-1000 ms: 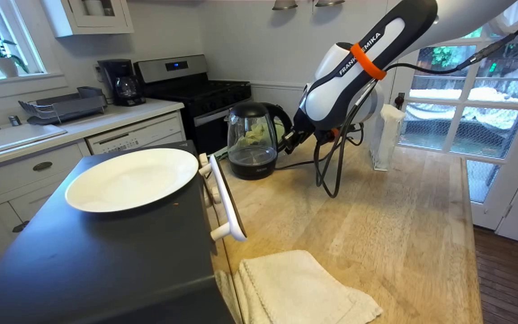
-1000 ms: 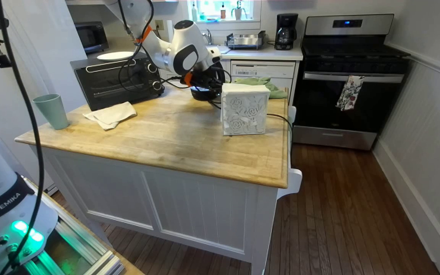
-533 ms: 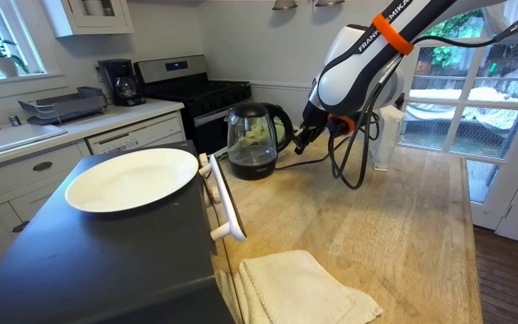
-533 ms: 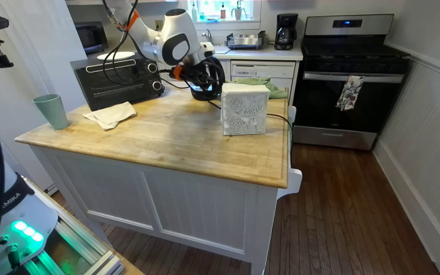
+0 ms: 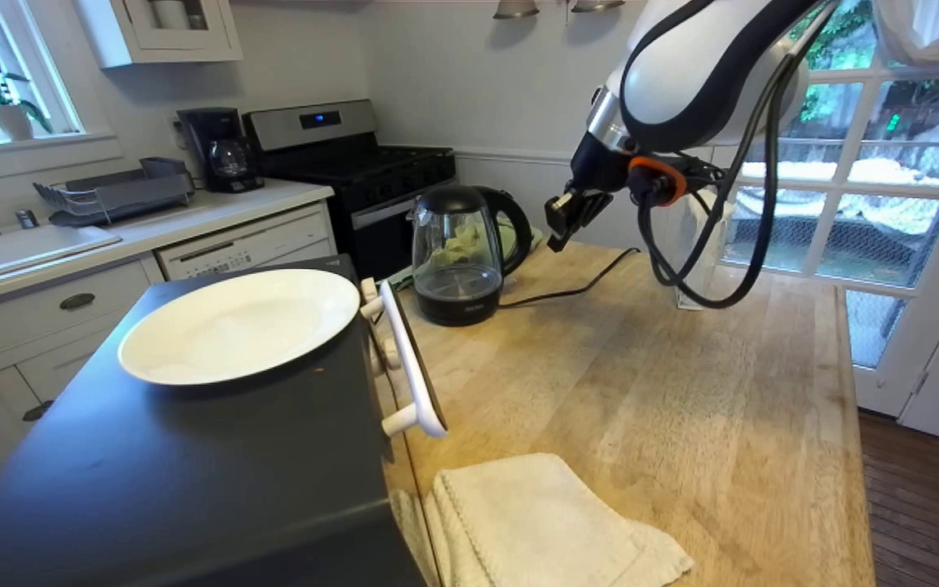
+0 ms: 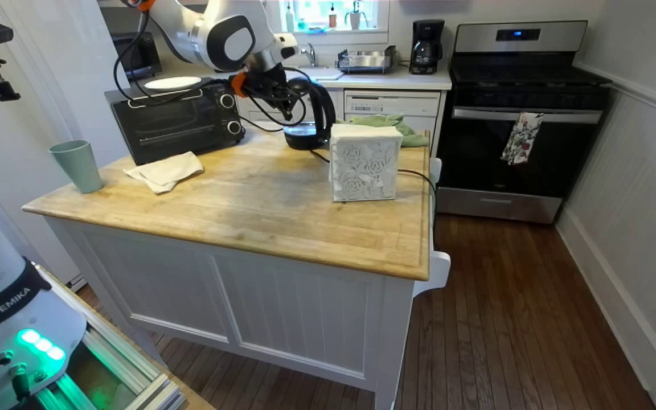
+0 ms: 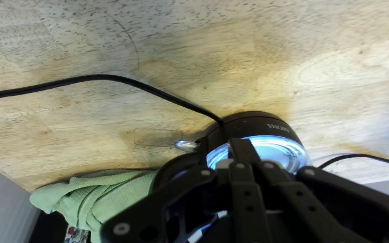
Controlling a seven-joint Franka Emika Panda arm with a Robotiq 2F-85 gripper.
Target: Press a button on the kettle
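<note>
The kettle point(image 5: 457, 281) stands upright on the wooden counter, clear glass with black base, lid and handle. In an exterior view point(image 6: 303, 136) and the wrist view point(image 7: 248, 130) its inside glows blue-white. A small clear switch tab point(image 7: 186, 145) sticks out low by the handle in the wrist view. My gripper point(image 5: 559, 224) is in the air beside the kettle's handle, with a gap between them in this view. In the wrist view the fingers point(image 7: 245, 152) are together, with nothing seen between them, and cover part of the kettle. The gripper also shows in an exterior view point(image 6: 287, 113).
A black toaster oven point(image 6: 174, 122) with a white plate point(image 5: 241, 326) on top stands near the kettle. The kettle's cord point(image 5: 575, 289) crosses the counter. A white carved box point(image 6: 365, 165), a green cloth point(image 7: 113, 195), a folded cream cloth point(image 5: 551, 522) and a green cup point(image 6: 77, 165) are around.
My gripper has moved up and away from the kettle's handle, toward the arm's base. The kettle has stayed in place, and its glow shows in the earlier frames too.
</note>
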